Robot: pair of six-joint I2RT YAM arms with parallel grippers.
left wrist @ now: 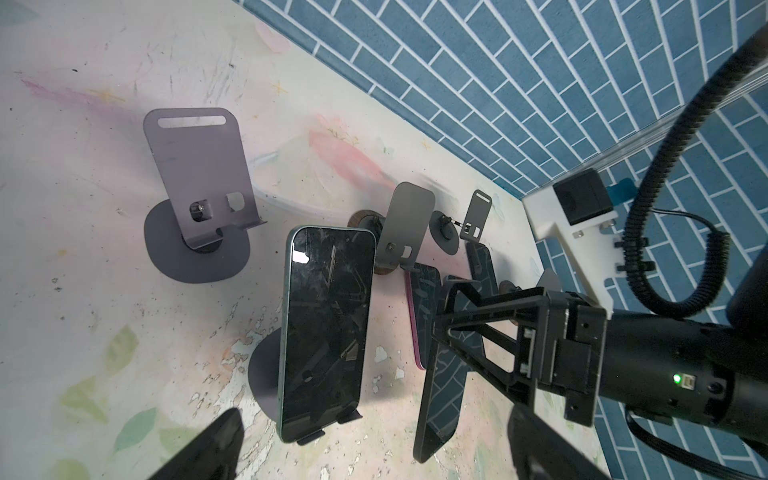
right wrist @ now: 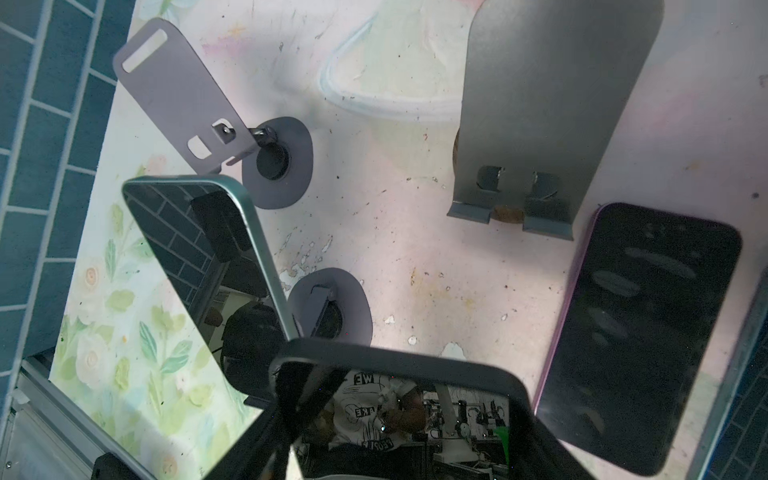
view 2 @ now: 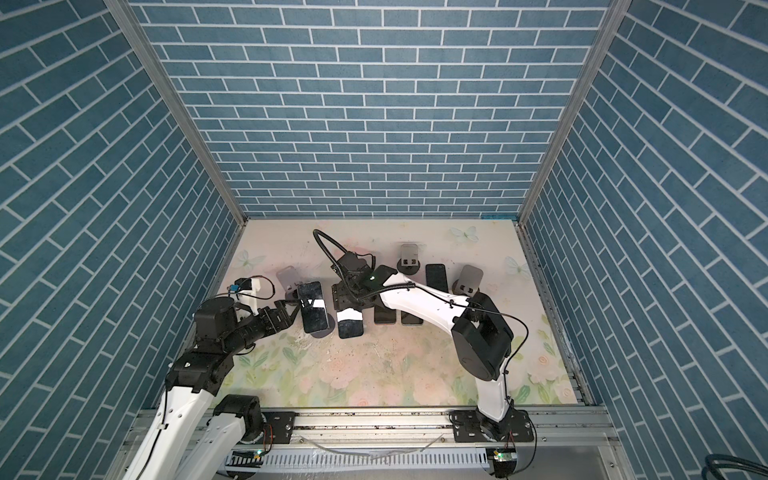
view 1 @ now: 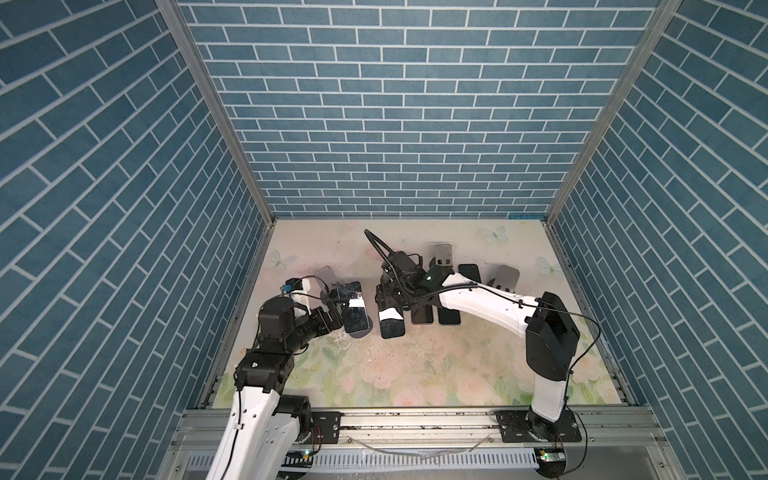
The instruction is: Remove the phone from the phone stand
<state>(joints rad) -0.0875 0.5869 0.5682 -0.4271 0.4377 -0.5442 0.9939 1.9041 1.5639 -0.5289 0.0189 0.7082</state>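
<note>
While left pincer (view 1: 336,308) hangs released | right pincer (view 1: 390,305) grasps phone (view 1: 392,328) | grip partly hidden.

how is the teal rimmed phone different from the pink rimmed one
The teal-rimmed phone leans tilted on a purple stand, its lower edge caught in the stand's lips; the pink-rimmed phone lies flat on the table, off any stand. Rim colour: teal against pink. Both have dark screens facing up.

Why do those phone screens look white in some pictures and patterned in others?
Reflections. In both top views, the standing phone and the gripped phone catch white glare; in the right wrist view they mirror the brick wall and the room.
</note>
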